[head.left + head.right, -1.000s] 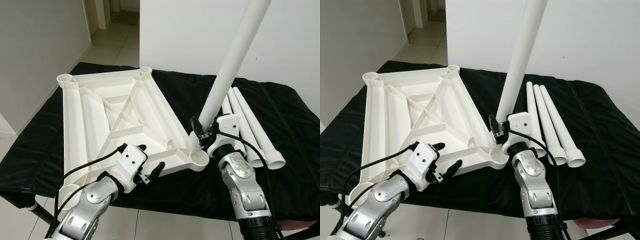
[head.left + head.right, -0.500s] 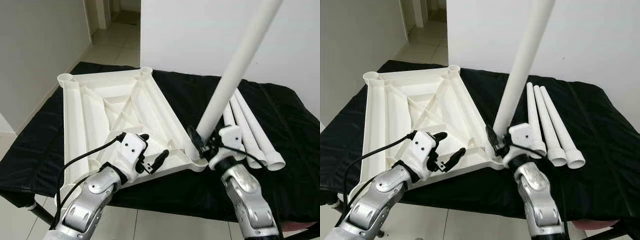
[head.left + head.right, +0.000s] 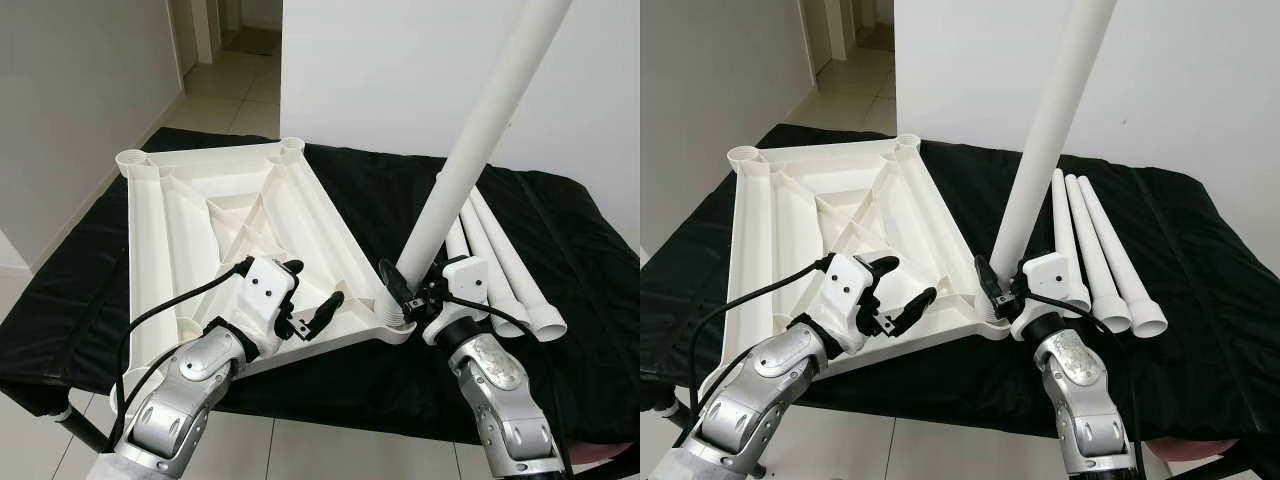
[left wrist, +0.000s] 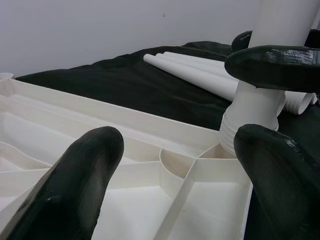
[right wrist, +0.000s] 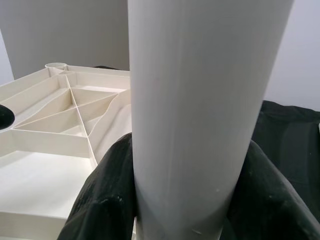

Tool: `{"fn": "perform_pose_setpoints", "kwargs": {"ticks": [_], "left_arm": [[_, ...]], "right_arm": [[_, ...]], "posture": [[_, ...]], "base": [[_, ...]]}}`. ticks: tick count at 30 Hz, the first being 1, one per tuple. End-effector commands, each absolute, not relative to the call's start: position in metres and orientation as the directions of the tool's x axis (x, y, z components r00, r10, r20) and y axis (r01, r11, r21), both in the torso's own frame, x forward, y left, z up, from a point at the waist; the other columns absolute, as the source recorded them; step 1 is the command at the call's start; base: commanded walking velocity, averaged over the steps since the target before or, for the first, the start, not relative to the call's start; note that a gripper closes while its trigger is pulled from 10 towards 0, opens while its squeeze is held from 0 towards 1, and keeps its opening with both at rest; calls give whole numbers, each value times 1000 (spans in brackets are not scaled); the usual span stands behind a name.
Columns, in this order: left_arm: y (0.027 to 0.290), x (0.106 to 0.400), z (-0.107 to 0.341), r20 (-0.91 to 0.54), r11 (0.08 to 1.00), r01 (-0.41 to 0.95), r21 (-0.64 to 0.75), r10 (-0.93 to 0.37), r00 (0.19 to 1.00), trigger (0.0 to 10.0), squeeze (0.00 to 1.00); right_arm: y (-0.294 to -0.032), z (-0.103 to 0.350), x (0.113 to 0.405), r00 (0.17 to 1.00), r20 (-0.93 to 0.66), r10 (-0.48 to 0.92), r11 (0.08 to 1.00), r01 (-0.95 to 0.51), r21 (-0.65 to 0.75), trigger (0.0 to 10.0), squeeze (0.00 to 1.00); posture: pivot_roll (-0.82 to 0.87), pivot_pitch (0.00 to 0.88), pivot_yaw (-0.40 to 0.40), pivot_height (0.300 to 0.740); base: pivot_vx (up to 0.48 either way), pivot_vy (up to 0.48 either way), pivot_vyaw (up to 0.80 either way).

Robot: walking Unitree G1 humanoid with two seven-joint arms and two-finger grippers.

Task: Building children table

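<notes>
Tabletop (image 3: 200, 230) is lain upside down at centre; right gripper (image 3: 405, 290) is clamped on leg (image 3: 470, 150), lower right; left gripper (image 3: 310, 295) is spread, empty.

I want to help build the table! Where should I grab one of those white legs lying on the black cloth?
Take the outermost of the spare legs around its smooth middle, coming straight down from above. It is a round tube lying flat beside two others, so only its top and open side are free. Leave the flared end bare for the tabletop socket.
</notes>
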State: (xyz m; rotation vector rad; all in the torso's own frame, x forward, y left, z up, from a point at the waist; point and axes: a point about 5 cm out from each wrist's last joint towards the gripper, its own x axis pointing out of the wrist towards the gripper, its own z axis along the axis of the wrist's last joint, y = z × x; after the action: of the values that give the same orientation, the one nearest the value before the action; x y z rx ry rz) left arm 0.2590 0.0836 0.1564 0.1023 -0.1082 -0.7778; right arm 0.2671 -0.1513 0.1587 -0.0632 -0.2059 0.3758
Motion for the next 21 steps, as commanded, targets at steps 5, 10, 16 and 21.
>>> {"fn": "perform_pose_setpoints", "kwargs": {"ticks": [5, 10, 16, 21], "left_arm": [[83, 259, 158, 52, 667, 733, 132, -743, 667, 10000, 0], [83, 258, 158, 52, 668, 733, 130, -743, 667, 10000, 0], [82, 259, 159, 53, 663, 737, 129, -747, 663, 10000, 0], [82, 258, 159, 54, 661, 740, 125, -749, 660, 10000, 0]], "right_arm": [[-161, 138, 265, 935, 95, 342, 938, -335, -86, 10000, 0], [-161, 135, 263, 935, 85, 345, 937, -338, -88, 10000, 0], [-155, 129, 252, 889, 42, 456, 884, -446, -140, 10000, 0], [-149, 121, 245, 832, -12, 555, 821, -550, -157, 10000, 0]], "posture": [[-5, 0, -48, 740], [-8, 0, -47, 740], [-11, 0, -45, 740], [-14, 0, -41, 740]], "base": [[0, 0, 0], [0, 0, 0], [0, 0, 0], [0, 0, 0]]}}
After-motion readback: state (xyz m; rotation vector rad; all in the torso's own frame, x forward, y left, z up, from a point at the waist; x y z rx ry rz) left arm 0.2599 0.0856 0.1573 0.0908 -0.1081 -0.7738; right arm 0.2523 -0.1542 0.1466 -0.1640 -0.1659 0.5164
